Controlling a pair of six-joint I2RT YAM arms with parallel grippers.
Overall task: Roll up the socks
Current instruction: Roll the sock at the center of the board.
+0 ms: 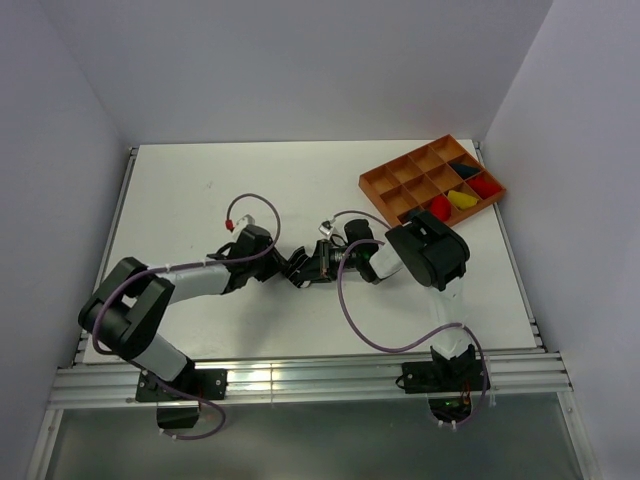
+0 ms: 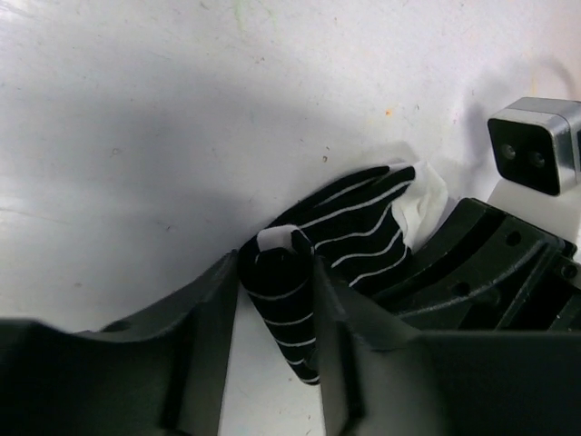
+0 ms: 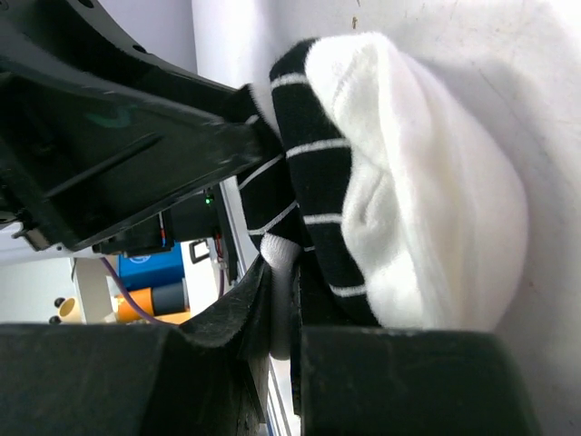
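The black-and-white striped sock point(image 1: 302, 268) lies mid-table between my two grippers. In the left wrist view its rolled end point(image 2: 283, 304) sits between my left gripper's point(image 2: 277, 291) fingers, which are closing on it; the flat striped part point(image 2: 363, 222) runs on toward the right gripper. In the right wrist view my right gripper point(image 3: 295, 318) is shut on a white fold of the same sock, with the white toe point(image 3: 427, 209) bulging above the fingers. The grippers point(image 1: 290, 268) point(image 1: 320, 264) almost touch. A red sock point(image 1: 438, 208) and a dark navy sock point(image 1: 464, 171) lie in the tray.
An orange compartment tray point(image 1: 378, 182) stands at the back right, also holding a yellow bundle point(image 1: 461, 200) and another red piece point(image 1: 485, 185). White walls close in the table on three sides. A purple cable point(image 1: 365, 335) loops over the table by the right arm.
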